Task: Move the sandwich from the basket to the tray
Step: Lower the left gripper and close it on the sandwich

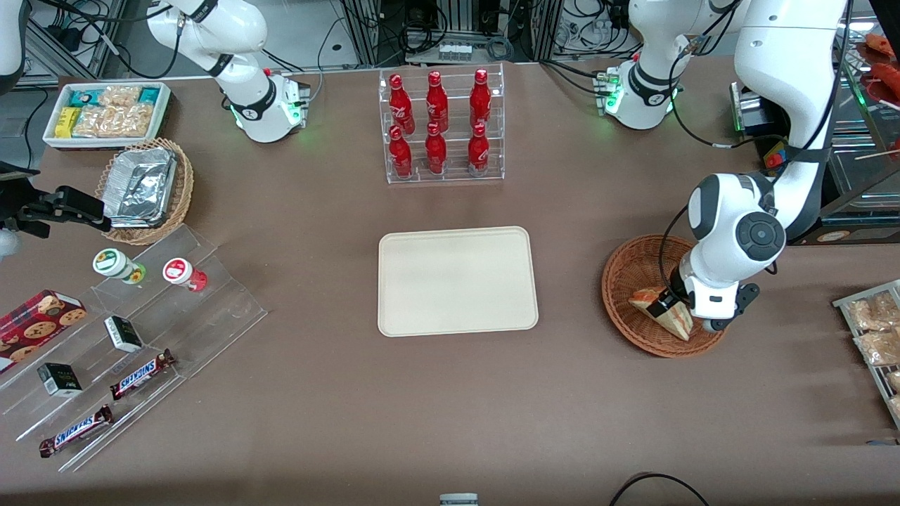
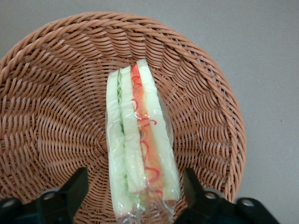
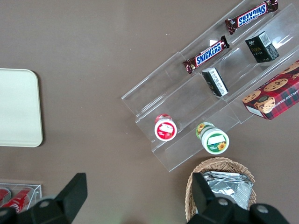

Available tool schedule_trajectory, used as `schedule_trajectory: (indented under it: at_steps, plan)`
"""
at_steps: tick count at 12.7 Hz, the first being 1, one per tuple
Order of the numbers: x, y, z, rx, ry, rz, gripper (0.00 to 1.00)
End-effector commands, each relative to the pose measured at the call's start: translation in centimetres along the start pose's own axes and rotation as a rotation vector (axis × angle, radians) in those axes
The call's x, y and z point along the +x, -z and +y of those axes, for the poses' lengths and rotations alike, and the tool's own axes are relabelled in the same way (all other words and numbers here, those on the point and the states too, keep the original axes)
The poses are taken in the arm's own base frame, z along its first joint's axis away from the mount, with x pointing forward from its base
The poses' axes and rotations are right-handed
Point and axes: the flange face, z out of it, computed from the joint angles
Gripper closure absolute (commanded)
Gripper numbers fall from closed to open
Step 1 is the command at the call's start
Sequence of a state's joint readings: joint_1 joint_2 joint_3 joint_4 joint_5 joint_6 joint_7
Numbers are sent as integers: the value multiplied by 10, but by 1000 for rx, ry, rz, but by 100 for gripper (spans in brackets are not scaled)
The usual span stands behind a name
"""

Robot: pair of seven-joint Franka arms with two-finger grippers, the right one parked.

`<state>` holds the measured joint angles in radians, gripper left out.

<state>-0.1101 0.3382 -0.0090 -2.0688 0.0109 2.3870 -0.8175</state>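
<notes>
A brown, matte table (image 1: 450,407) fills most of the scene, with cables and metal framing along the edge where the arms are mounted. The cream tray (image 1: 457,281) lies flat near the middle of it, nothing on it. Farther from the front camera than the tray stands a clear rack of red bottles (image 1: 439,126).

Toward the working arm's end of the table sits the reddish-brown wicker basket (image 1: 622,281), and the sandwich (image 1: 643,299) lies inside it, a wrapped wedge with pale bread, a green layer and an orange-red layer. The gripper (image 1: 675,306) is above the basket, over the sandwich. In the wrist view its two black fingers (image 2: 70,191) stand apart, one on each side of the wedge's wide end, with a gap on both sides (neither finger touches the wrap).

Toward the parked arm's end are a clear stepped stand (image 1: 140,337) with chocolate bars, small dark boxes and two round tubs, a red cookie box (image 1: 35,320), a lighter wicker basket of foil trays (image 1: 144,186) and a white bin of snack packets (image 1: 105,112).
</notes>
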Motion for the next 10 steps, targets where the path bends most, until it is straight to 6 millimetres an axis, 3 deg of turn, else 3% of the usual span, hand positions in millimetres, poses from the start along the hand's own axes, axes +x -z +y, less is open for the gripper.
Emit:
schedule_trajectory:
  at_steps: [1,3,6,8,10]
  plan:
    - [1,4,0,-18,23,10,100]
    - [3,9,2,-21,21,14,100]
    - [6,34,14,-13,-9,16,100]
    - [-2,69,34,17,-51,-8,100]
    - [-27,108,71,42,-119,-25,100]
